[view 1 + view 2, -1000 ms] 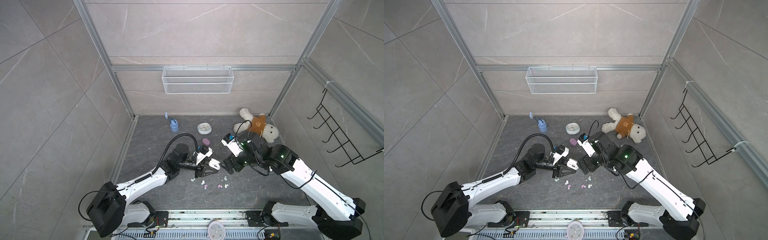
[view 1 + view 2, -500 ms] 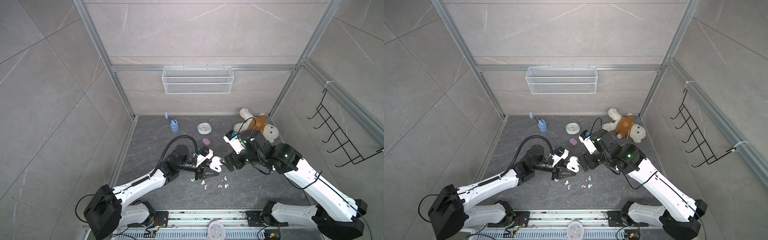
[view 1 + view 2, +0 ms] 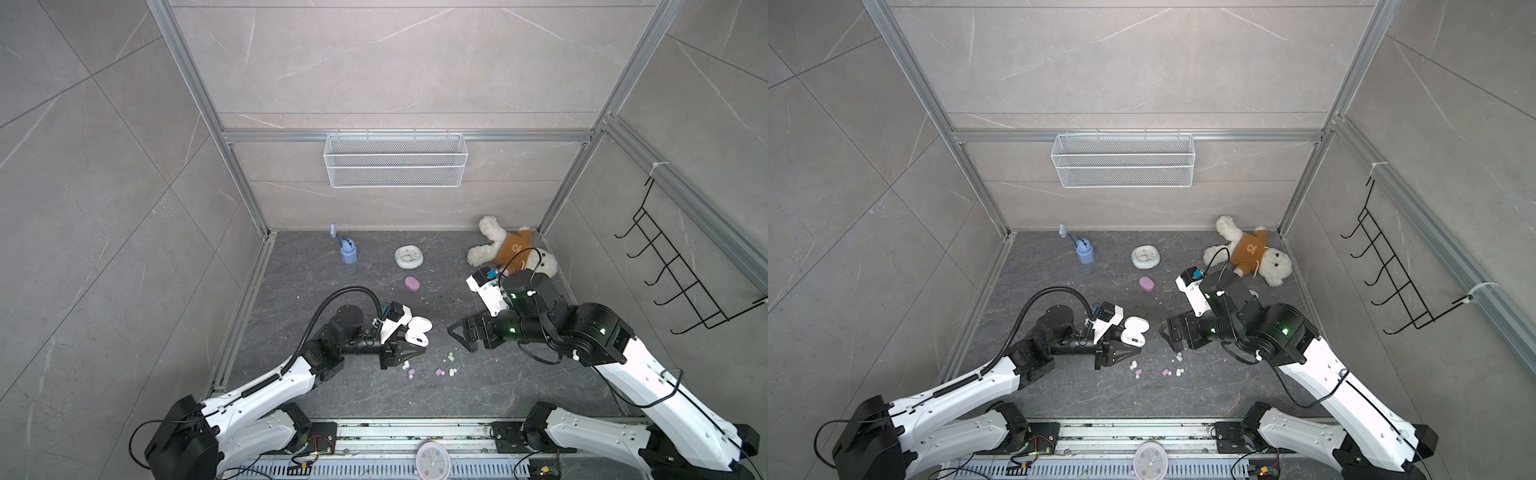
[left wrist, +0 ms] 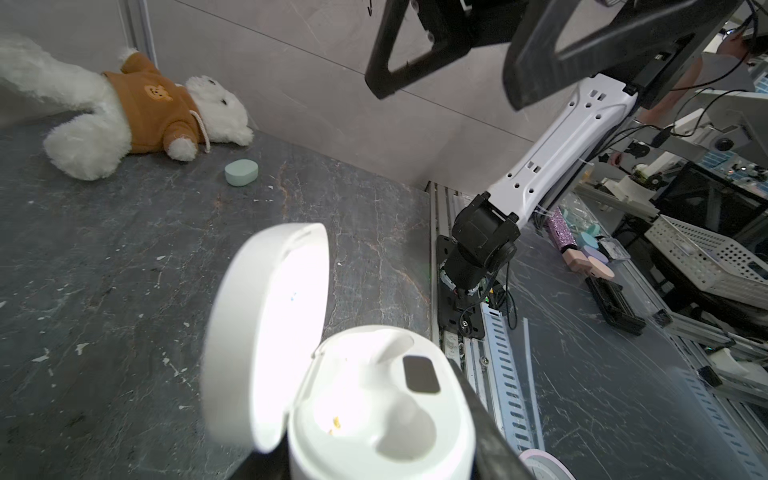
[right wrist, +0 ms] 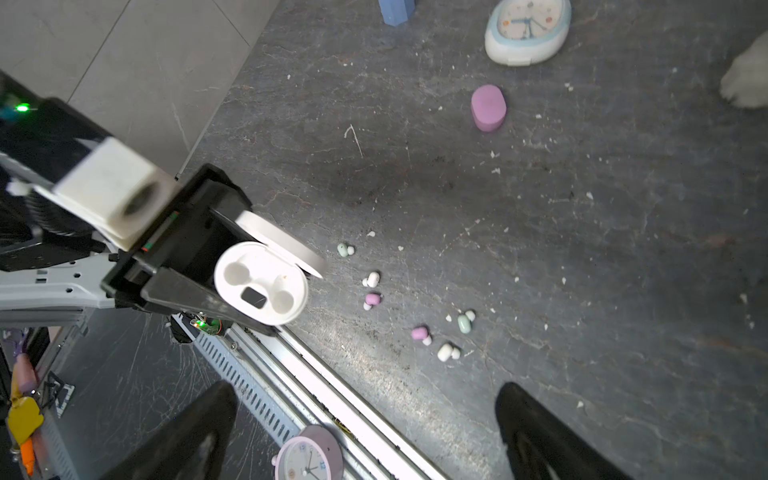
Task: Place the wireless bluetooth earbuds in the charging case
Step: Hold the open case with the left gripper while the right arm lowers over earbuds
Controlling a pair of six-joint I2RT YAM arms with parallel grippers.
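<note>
On the left, the left hand (image 3: 415,344) is clenched around the white charging case (image 5: 262,286). It holds the case well above the dark surface (image 5: 582,249) with the lid flipped back.

In the middle, six tiny earbuds (image 3: 436,368) lie scattered on the surface just beside the case. The right wrist view shows two mint, two white and two pink.

On the right, the right hand (image 3: 460,337) hangs released with its jaws spread wide, grasping nothing. It is near the buds but clear of them.

The step in hand looks like the first pick-up. The buds are small, smooth and close together. The right hand should narrow its jaws and come straight down on a white bud (image 5: 444,352) at the edge of the scatter. A pinch across the bud's short side would avoid nudging its neighbours. The left hand should keep the case's wells facing up.

Containers, left to right:
- The open case has two moulded wells, both empty.
- A closed pink case (image 5: 488,108) sits farther back.
- A closed mint case (image 4: 241,172) lies near a plush bear (image 4: 137,112).

The contents of the two closed cases cannot be seen.
</note>
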